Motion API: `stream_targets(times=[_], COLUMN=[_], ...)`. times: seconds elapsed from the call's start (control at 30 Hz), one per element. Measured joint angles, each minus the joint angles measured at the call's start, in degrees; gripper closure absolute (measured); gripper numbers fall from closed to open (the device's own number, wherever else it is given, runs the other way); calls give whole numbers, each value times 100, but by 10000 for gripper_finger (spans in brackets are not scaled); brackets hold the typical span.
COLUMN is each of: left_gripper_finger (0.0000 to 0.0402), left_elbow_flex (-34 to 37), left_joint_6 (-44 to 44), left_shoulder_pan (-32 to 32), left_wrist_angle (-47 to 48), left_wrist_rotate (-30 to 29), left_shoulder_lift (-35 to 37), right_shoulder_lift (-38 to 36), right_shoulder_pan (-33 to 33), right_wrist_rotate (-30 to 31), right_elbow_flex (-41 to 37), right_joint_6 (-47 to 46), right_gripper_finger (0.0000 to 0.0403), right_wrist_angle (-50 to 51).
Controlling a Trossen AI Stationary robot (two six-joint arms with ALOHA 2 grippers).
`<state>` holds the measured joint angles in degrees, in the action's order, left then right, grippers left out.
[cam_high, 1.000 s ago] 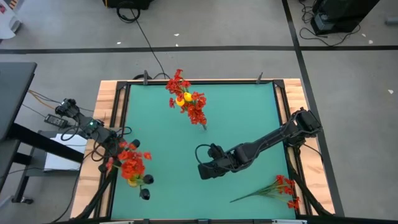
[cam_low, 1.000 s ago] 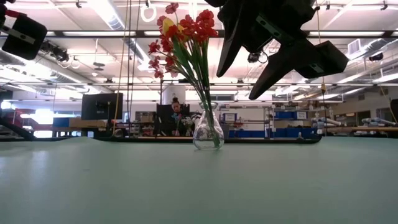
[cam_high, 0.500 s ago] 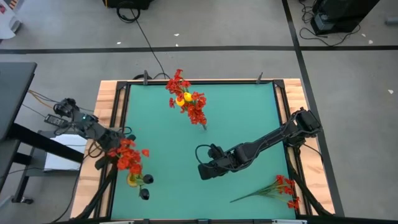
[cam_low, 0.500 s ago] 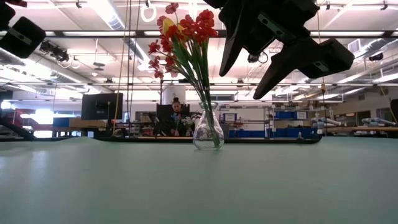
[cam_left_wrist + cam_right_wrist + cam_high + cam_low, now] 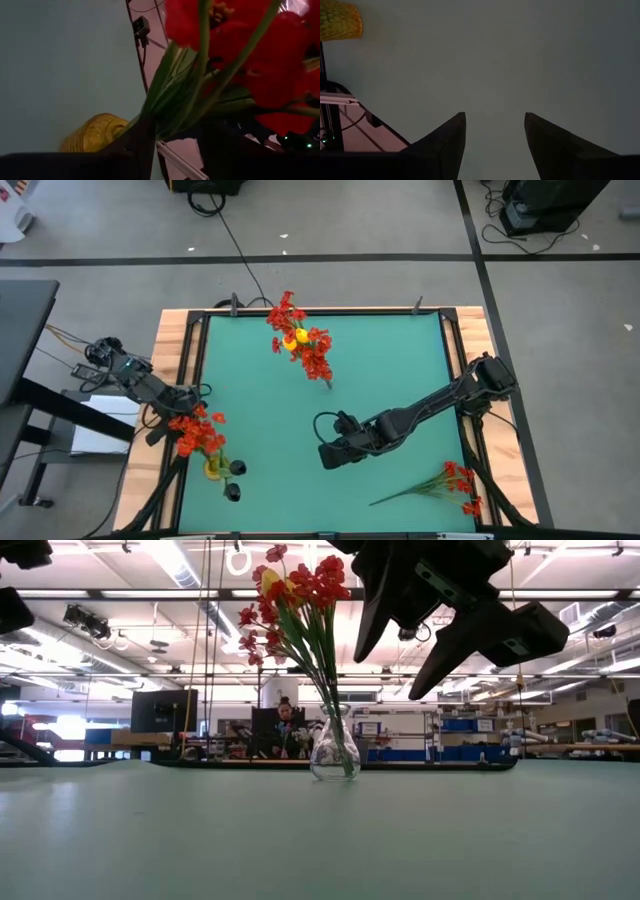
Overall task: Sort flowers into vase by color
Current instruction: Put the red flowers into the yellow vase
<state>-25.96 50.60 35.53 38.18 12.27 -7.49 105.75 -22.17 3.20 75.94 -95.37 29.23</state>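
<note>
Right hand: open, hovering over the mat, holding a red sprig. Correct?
Not quite. The right hand is open over the mat but empty, as the right wrist view shows. The red flowers are at the left hand.

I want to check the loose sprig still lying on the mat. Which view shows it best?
The high view: the loose red sprig lies whole on the green mat, near the right front corner, blossoms toward the edge. The low view and both wrist views do not show it.

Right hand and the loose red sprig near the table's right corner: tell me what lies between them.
Nothing: in the high view only bare green mat separates the right hand from the red sprig.
</note>
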Motion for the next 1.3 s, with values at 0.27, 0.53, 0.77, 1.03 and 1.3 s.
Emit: stream_targets(times=[0.27,0.53,0.77,1.03,1.3], left_gripper_finger=[192,120,122,158,204], left_elbow_flex=[-2,-7,-488,-1401,-2278], left_joint_6=[173,642,1488,2386,1894], left_shoulder_pan=[0,0,0,2,2], left_wrist_angle=[-136,-8,1628,2527,2607], left_wrist_rotate=[414,837,1082,245,-1033], left_shoulder_lift=[0,0,0,2,4], right_shoulder_lift=[0,0,0,4,4], right_shoulder_pan=[131,92,81,-290,-1318], right_wrist_rotate=[-31,-33,-418,-1372,-1459], right_elbow_flex=[0,-2,-2,29,175], right_joint_6=[212,55,-439,-1926,-3399], right_gripper_finger=[192,192,192,192,192], right_wrist_angle=[0,-24,292,238,278])
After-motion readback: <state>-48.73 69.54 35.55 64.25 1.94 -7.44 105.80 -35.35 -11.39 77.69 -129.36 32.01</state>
